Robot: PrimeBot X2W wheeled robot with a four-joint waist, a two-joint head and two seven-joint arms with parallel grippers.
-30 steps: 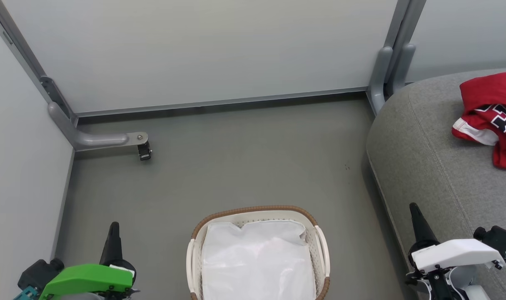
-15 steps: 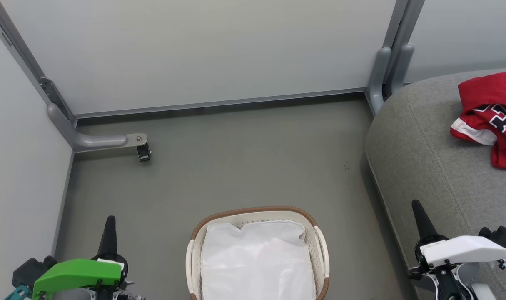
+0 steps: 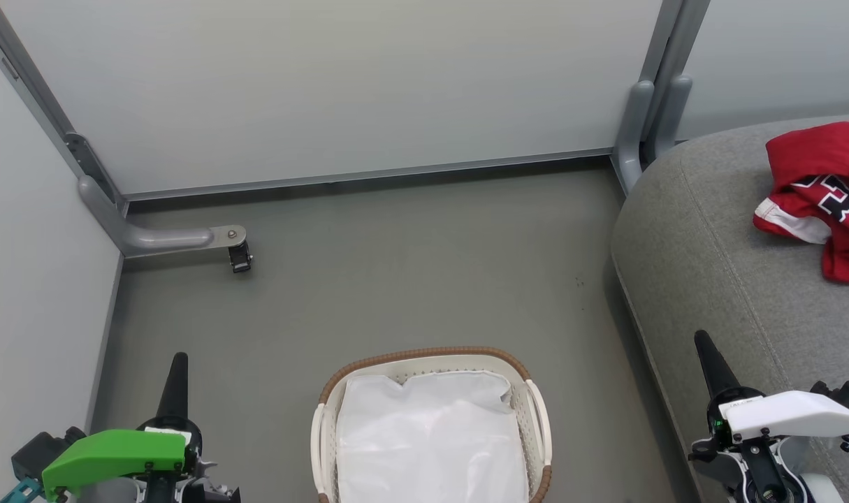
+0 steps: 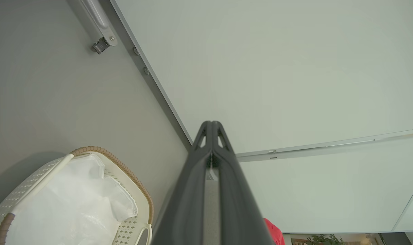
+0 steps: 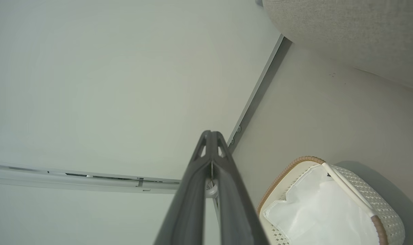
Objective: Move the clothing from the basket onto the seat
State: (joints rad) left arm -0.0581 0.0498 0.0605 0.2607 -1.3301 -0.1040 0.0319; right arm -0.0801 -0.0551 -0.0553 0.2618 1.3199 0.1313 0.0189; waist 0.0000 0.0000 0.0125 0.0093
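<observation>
As L claw [image 3: 177, 363], R claw [image 3: 704, 342] drift apart (closed), clothing [image 3: 812, 157] on seat [image 3: 710, 265].

The left hand [image 3: 178, 362] has drifted left and the right hand [image 3: 703, 341] right, their fingertips reaching slightly farther up.

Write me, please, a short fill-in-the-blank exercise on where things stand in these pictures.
1. The mostly ____ clothing lies on the seat.
2. The basket is lined with a ____ liner cloth.
3. The left gripper and right gripper, both shut, each hold ____.
Missing words: red; white; nothing.
</observation>
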